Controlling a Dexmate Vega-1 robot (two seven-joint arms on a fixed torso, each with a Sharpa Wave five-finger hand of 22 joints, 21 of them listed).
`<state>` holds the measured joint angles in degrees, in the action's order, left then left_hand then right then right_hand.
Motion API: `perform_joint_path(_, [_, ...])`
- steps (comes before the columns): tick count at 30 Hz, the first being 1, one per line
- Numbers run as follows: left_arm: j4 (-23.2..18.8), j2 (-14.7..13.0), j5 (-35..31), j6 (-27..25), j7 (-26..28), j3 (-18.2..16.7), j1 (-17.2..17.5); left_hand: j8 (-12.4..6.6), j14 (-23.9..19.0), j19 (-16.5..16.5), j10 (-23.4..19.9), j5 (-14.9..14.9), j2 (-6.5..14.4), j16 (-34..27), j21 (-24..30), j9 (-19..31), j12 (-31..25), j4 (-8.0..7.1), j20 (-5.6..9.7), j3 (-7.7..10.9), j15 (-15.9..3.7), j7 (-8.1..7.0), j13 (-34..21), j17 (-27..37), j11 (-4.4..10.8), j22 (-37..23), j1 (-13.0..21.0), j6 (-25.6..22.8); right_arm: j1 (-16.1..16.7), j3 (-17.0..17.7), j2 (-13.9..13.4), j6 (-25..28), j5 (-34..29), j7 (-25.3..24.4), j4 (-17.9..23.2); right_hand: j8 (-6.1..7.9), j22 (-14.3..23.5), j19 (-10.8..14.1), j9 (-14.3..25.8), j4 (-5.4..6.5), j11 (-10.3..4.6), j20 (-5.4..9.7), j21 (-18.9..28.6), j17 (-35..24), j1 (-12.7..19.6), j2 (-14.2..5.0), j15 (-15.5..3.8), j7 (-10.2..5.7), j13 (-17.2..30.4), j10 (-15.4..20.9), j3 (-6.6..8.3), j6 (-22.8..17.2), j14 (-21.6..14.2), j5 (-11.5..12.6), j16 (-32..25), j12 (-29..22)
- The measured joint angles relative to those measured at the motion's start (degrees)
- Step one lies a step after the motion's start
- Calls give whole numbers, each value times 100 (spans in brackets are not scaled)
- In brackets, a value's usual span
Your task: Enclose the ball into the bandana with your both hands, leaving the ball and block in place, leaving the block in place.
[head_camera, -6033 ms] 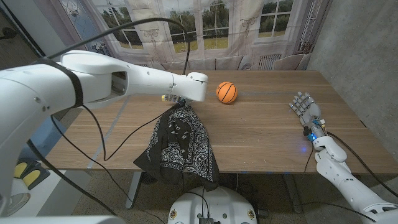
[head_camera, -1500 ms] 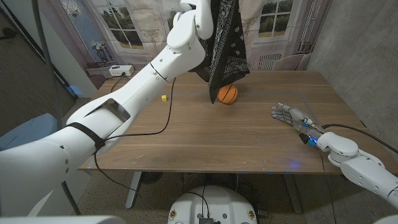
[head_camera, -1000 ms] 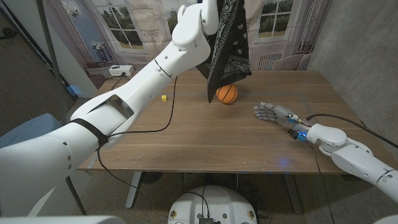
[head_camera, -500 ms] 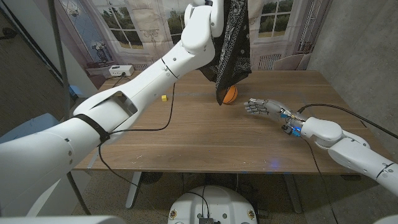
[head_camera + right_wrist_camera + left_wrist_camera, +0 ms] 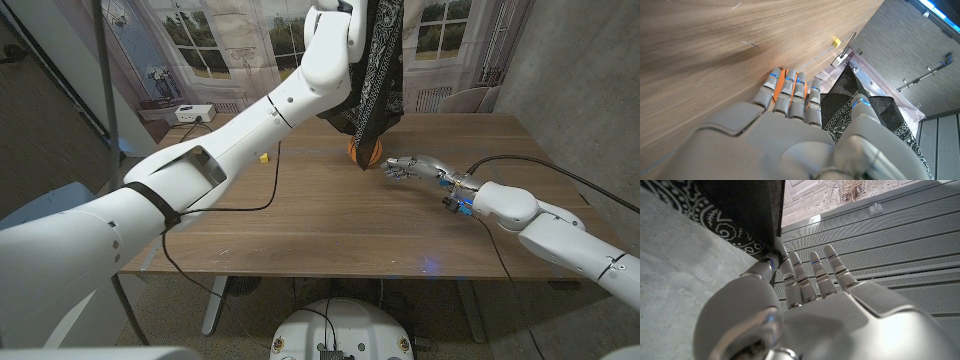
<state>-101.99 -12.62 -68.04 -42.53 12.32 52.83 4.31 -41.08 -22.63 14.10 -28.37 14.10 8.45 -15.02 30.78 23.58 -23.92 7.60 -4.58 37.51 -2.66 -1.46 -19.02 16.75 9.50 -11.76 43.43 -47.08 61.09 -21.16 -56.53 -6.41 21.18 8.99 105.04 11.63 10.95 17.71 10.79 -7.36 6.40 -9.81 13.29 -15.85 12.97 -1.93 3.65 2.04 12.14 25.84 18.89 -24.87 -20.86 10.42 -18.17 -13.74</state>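
Note:
My left arm (image 5: 330, 50) reaches up to the picture's top in the head view. The left hand (image 5: 810, 305) pinches the black paisley bandana (image 5: 740, 205) between thumb and a finger. The bandana (image 5: 375, 70) hangs down in a long fold, and its tip dangles in front of the orange ball (image 5: 353, 150), hiding most of it. The ball (image 5: 781, 82) stands on the wooden table (image 5: 300, 220). My right hand (image 5: 410, 167) is low over the table just right of the ball, fingers stretched toward it, holding nothing. The small yellow block (image 5: 263, 157) lies left of the ball.
A black cable (image 5: 250, 205) from the left arm trails across the table's left half. A white box (image 5: 185, 112) sits on the table's back left corner. A grey wall (image 5: 570, 80) stands close on the right. A curtain with printed windows hangs behind the table.
The left hand has lifted the bandana off the table and holds it high over the ball. Over the last second the right hand has slid left across the table, up to the ball.

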Motion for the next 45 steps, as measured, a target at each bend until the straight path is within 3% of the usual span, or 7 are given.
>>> perform_joint_path(11, [-3, 39, -458, -5, -268, -32, 101, -228, 0, 0, -3, -14, -38, 21, 0, -33, 8, 24, 0, 24, 0, 0, 0, -26, -2, 4, -38, 0, -269, -261, 313, -123, -257, -159, -104, 89, -1, 250, 0, 55, -6, 98, 39, -78, 86, -162, -153, 14, 0, 399, -55, -365, -389, 0, -156, -111])
perform_joint_path(22, [-1, 99, -761, 51, -423, -88, 191, -252, 21, 0, -26, -45, -45, 21, 0, -56, 27, 24, -1, 24, 22, -30, 0, -26, 15, 4, -79, -31, -525, -503, 597, -150, -479, -220, -212, 221, -2, 595, 29, -127, -25, 201, 136, -288, 622, -344, -408, 18, 131, 1135, 79, -987, -1211, 44, -579, -471])
perform_joint_path(24, [29, 112, -849, 55, -474, -89, 198, -252, 21, 0, -26, -45, -44, 21, 0, -57, 57, 24, -1, 24, 22, -30, 0, -25, 15, 4, -79, -31, -570, -534, 629, -193, -479, -147, -250, 221, -2, 625, 29, -142, -6, 173, 136, -311, 642, -321, -408, 30, 143, 1155, 60, -1015, -1211, 44, -579, -492])
perform_joint_path(33, [172, 165, -1117, 55, -542, -73, 209, -283, 21, 1, -8, -48, -36, 42, 32, -89, 67, 24, -1, 24, 22, -31, -16, -26, 43, 3, -84, -31, -880, -760, 844, -357, -427, 246, -499, 41, 19, 570, 29, 88, 47, 161, 136, -471, 321, -126, -275, 52, 213, 831, -230, -705, -1011, 44, -533, -444])
perform_joint_path(38, [237, 186, -1292, 51, -577, -55, 219, -317, 21, 0, 0, -49, -36, 42, 44, -103, 67, 42, -1, 41, 21, -31, -27, -26, 52, 3, -83, -32, -992, -866, 902, -271, -555, 277, -458, 41, 19, 638, 29, 69, 46, 98, 136, -500, 271, -74, -261, 54, 239, 836, -297, -706, -1071, 44, -540, -460])
perform_joint_path(41, [253, 193, -1335, 50, -586, -54, 228, -325, 21, 0, -1, -49, -36, 42, 44, -109, 67, 42, -1, 42, 21, -51, -27, -26, 52, 3, -83, -51, -1021, -926, 942, -105, -707, 163, -348, 105, 19, 944, 29, -32, 12, 104, 270, -637, 514, -95, -390, 79, 309, 1293, -258, -1031, -1585, 44, -805, -708])
perform_joint_path(45, [255, 193, -1358, 49, -592, -57, 263, -325, 21, -31, -1, -50, -36, 42, 44, -132, 67, 42, 31, 42, 21, -38, -26, -49, 52, 3, -83, -64, -1021, -944, 971, 217, -967, -225, -298, 376, 40, 1560, 119, -143, -204, 250, 494, -1226, 1157, -184, -665, 68, 675, 2348, -237, -1879, -2598, 44, -1560, -1496])
